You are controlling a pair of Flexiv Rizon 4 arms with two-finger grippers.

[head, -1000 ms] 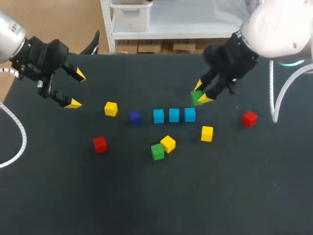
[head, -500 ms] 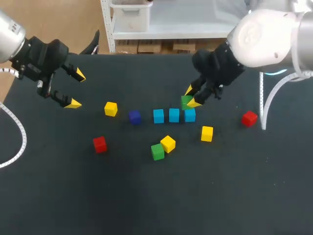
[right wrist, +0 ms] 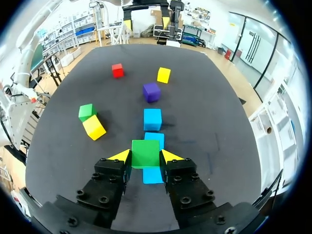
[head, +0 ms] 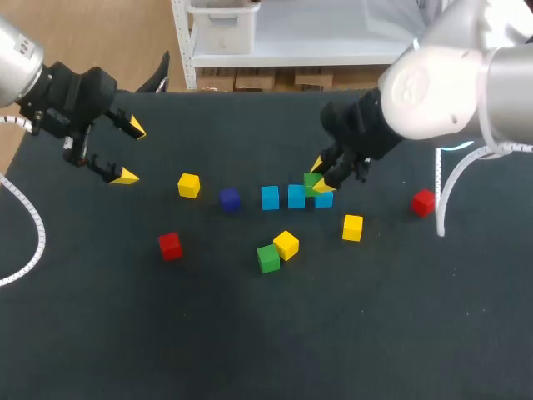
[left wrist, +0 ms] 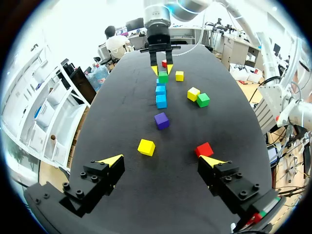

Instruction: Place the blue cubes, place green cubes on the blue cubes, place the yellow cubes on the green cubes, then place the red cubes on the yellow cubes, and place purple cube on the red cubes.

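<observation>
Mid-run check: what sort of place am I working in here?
Probably a robotics lab bench: a black table, small coloured cubes scattered on it, and the right gripper shut on a green cube.

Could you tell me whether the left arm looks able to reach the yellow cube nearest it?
Probably yes. The left gripper is open and empty, the yellow cube lies ahead of it with nothing between them, and the purple cube beside it stands apart, leaving room to grip.
</observation>
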